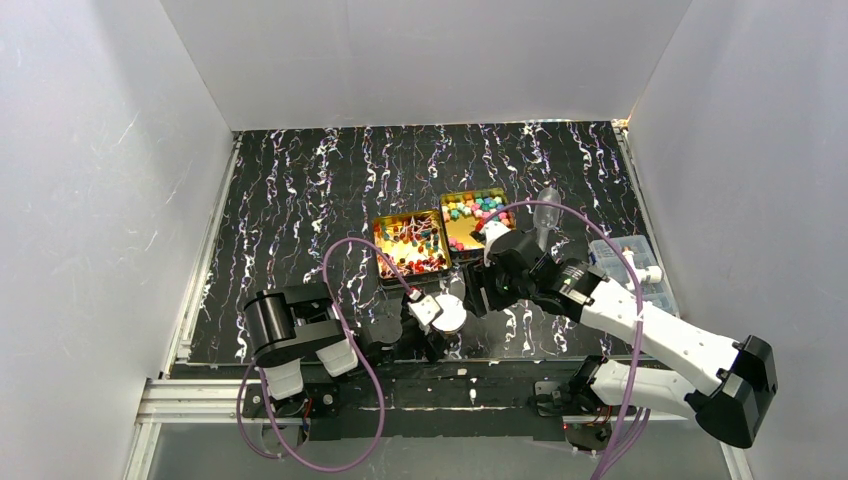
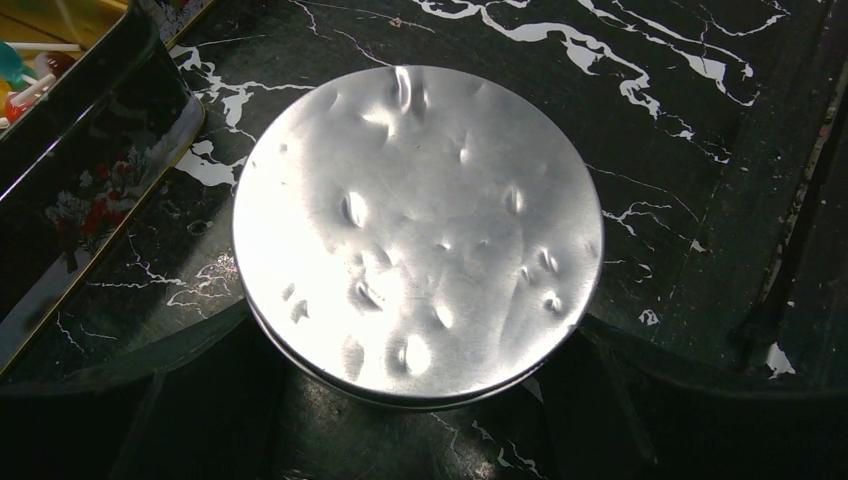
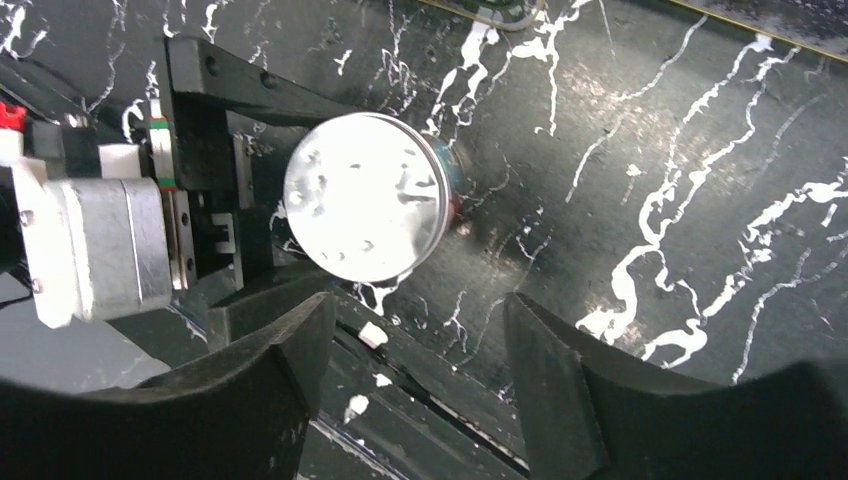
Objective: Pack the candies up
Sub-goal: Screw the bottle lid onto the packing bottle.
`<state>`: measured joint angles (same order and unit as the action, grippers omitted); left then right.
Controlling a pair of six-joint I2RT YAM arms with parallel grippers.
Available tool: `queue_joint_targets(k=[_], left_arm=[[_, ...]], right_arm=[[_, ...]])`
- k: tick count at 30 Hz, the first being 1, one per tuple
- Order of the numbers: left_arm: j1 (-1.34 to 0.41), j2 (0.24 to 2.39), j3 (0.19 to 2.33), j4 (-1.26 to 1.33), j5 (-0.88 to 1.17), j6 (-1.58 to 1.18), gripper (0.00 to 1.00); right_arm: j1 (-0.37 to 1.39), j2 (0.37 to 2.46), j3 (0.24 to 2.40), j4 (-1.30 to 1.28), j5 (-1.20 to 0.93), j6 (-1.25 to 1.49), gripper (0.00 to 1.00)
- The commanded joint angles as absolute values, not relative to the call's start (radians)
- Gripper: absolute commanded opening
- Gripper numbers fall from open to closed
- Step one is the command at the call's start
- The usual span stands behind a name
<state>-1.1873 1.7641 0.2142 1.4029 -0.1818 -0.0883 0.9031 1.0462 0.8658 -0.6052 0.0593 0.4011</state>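
So the candies [image 1: 445,228] are all sitting in two open gold tins side by side in the middle of the black marbled table [image 1: 300,200]. The left tin [image 1: 377,243] has the small lollipops [image 1: 412,240], and the right tin [image 1: 460,238] has the round lumps [image 1: 478,208] in pink, green, yellow and blue, mostly piled toward its far end. I can't see any candy outside the tins.

The left gripper [image 1: 440,318] is low over the near edge of the table, just in front of the left tin, and it's clamped on a small jar [image 3: 450,185]. The jar's round lid [image 2: 415,230] is on (it looks dented and shiny from the left wrist camera, and it fills most of that view). From the right wrist camera you can see one finger on each side of the jar, which is standing upright with the lid facing up.

The right gripper [image 3: 418,320] hangs just beside the jar on its right, in front of the right tin. Its fingers [image 3: 285,370] are spread apart with nothing between them, just bare table underneath.

Over by the right wall there's a clear plastic box [image 1: 630,262], well apart from the tins
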Motion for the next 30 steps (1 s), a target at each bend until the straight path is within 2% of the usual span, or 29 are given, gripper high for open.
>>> queue_joint_targets(k=[1,3,15,30], left_arm=[[-1.187,1.773,0.225,1.374,-0.145,-0.054,0.68],[-1.188,1.768,0.223,1.37,-0.137,-0.053,0.64],[-1.187,1.745,0.201,1.347,-0.134,-0.059,0.55],[-1.188,1.709,0.199,1.303,-0.142,-0.058,0.53]], right_arm=[[0.899,1.075,0.839,-0.489,0.016,0.435,0.64],[0.898,1.098,0.838,-0.466,0.013,0.441,0.57],[0.859,1.223,0.848,-0.384,0.006,0.387,0.47],[0.818,1.324,0.817,-0.291,-0.129,0.364,0.36]])
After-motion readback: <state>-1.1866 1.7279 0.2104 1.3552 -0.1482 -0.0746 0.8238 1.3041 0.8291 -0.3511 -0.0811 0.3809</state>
